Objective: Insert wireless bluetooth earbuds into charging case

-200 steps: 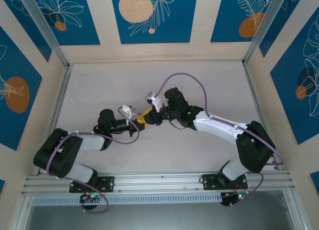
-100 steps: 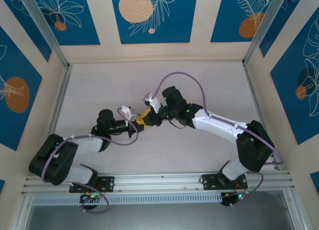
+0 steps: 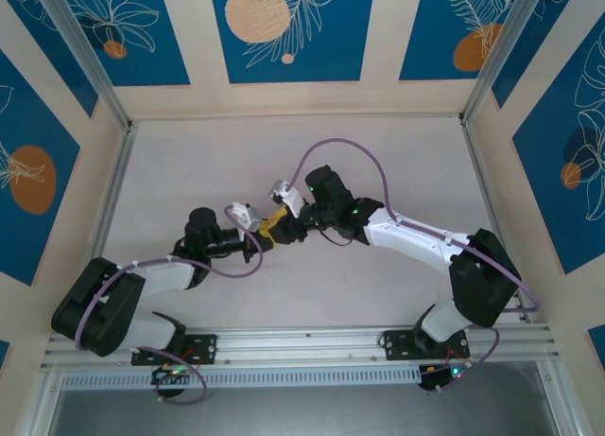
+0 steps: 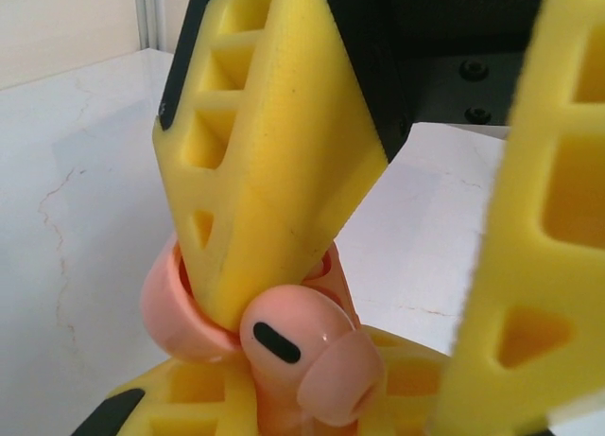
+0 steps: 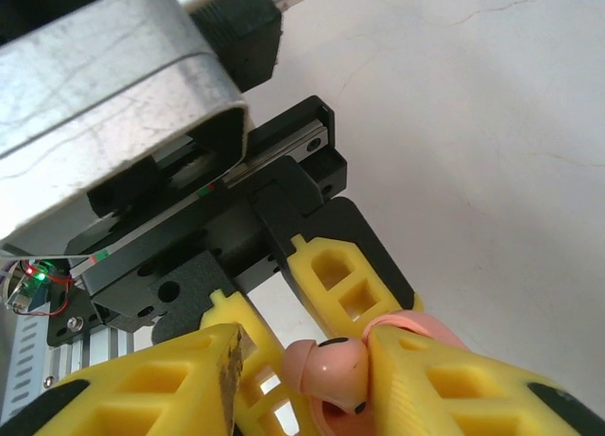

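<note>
The pale pink earbud [image 4: 302, 351] is sitting above the white tabletop [image 4: 76, 218], at the spot where the two grippers are meeting. The left gripper [image 3: 264, 234] is clamping the pink charging case the bud sits in, its yellow fingers [image 4: 180, 408] closed on the case. The right gripper [image 3: 275, 221] is standing open around it. One finger [image 4: 274, 171] is pressing against the bud's top, while the other [image 4: 539, 228] is hanging well apart. A pink ring [image 4: 170, 308] touching the bud is possibly its ear tip.
</note>
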Tool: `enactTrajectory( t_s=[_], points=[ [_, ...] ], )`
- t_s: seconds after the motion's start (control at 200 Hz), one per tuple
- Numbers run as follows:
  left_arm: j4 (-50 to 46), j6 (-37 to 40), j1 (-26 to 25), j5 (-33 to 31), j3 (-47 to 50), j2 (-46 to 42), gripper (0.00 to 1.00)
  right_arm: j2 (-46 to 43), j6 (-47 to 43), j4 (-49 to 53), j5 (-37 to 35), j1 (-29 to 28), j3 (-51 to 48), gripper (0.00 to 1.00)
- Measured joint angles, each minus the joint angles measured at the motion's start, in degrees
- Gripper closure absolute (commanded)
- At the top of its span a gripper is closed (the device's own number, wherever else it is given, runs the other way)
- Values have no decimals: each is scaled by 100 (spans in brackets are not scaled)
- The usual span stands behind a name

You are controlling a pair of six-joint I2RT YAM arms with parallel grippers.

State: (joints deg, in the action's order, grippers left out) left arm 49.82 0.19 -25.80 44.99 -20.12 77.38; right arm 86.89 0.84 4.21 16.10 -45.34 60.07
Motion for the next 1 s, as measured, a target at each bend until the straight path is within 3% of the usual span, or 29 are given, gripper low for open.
enactTrajectory(
  t_s=[1.0],
  points=[
    [-109,319,-70,-295,-61,-160,81,-332,411,144,-385,15,-24,49]
  ],
)
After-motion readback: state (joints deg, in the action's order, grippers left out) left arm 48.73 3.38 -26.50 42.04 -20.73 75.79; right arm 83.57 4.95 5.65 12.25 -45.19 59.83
